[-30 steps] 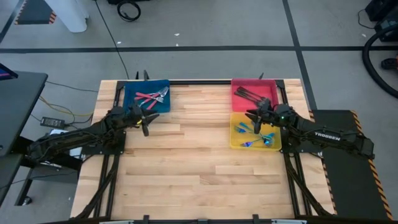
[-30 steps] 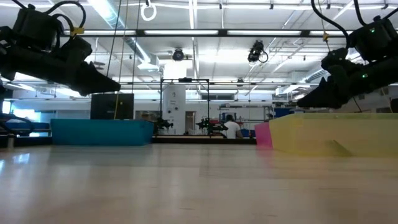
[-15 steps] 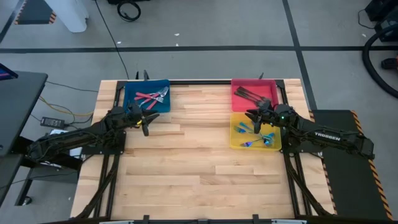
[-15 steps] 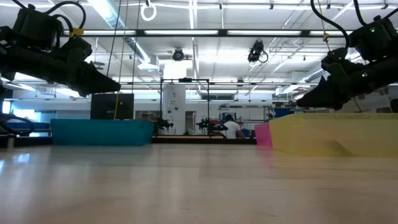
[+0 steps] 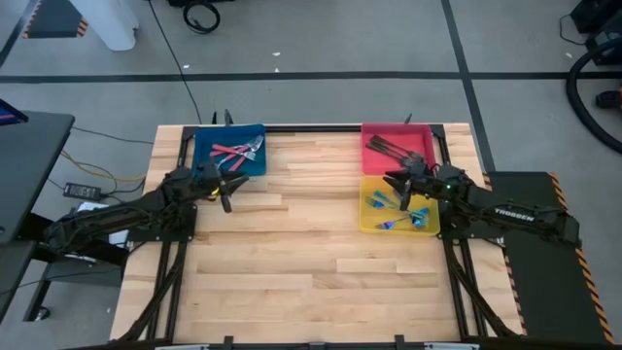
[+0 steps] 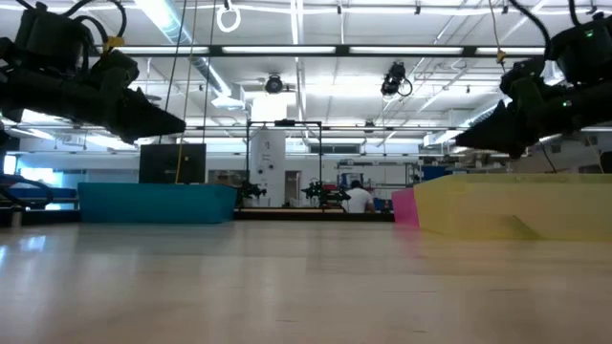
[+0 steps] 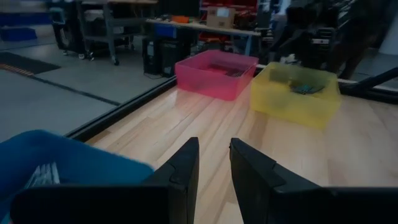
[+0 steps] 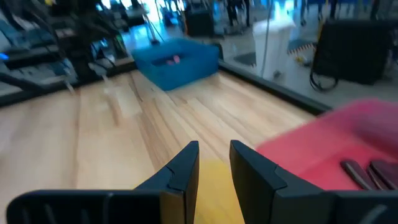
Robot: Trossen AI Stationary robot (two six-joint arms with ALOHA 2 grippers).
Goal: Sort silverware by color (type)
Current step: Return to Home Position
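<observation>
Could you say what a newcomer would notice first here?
Three bright trays: the blue tray, far left, holds pink-handled forks; the red tray, far right, dark forks; the yellow tray, beside it, blue-handled forks. The left gripper hangs by the blue tray, the right gripper where red meets yellow.

At table level, the yellow bin (image 6: pixel 516 205) and blue bin (image 6: pixel 158 203) walls hid their forks (image 5: pixel 236 152). Right wrist view: red bin (image 8: pixel 323 149) was blurred, cut off at the edge.
</observation>
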